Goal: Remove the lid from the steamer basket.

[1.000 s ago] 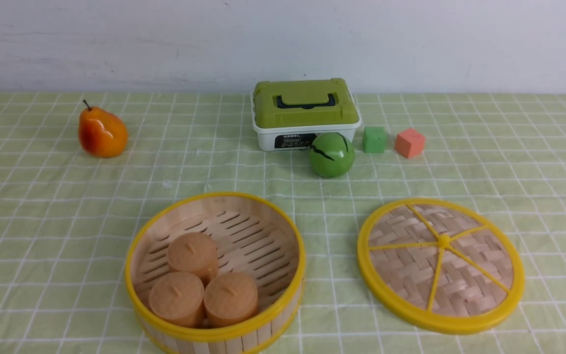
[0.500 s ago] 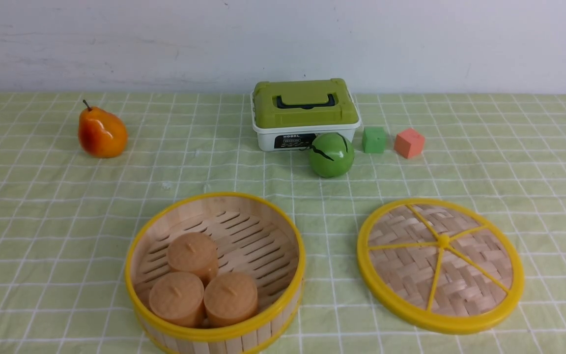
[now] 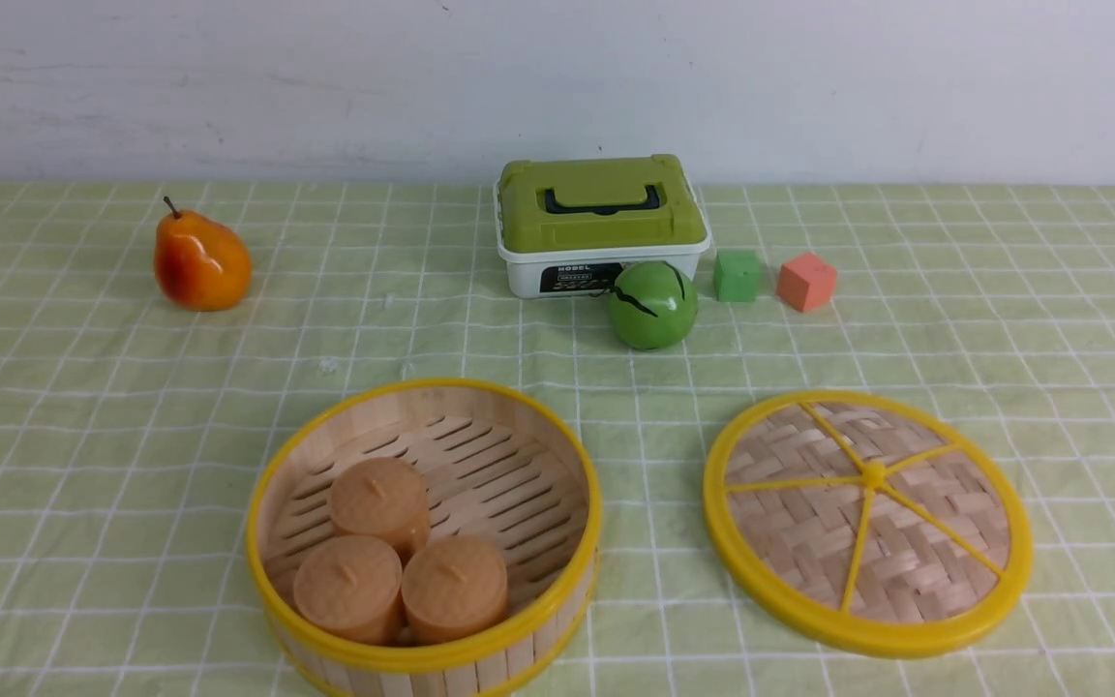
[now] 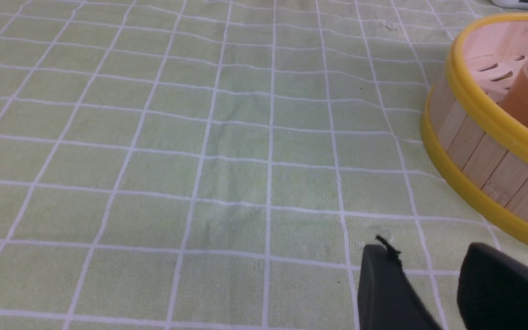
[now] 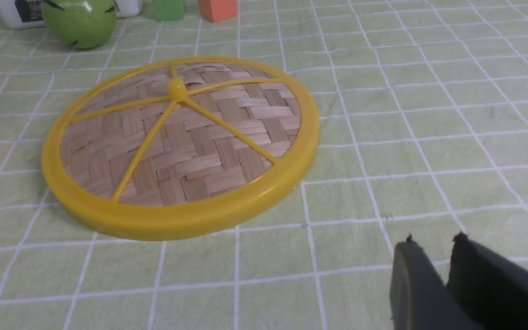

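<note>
The steamer basket (image 3: 427, 384) stands open near the front, left of centre, with three tan buns (image 3: 378, 499) inside. The lid (image 3: 867, 523) lies flat on the cloth to its right, apart from the basket. Neither gripper shows in the front view. In the left wrist view my left gripper (image 4: 424, 250) is open and empty, low over the cloth beside the basket's wall (image 4: 475, 151). In the right wrist view my right gripper (image 5: 434, 240) is slightly open and empty, over the cloth a short way from the lid (image 5: 186, 146).
At the back stand an orange pear (image 3: 201, 261) on the left, a green-lidded white box (image 3: 601, 223) in the middle, a green ball (image 3: 653, 304) in front of it, then a green cube (image 3: 738, 275) and an orange cube (image 3: 806, 281).
</note>
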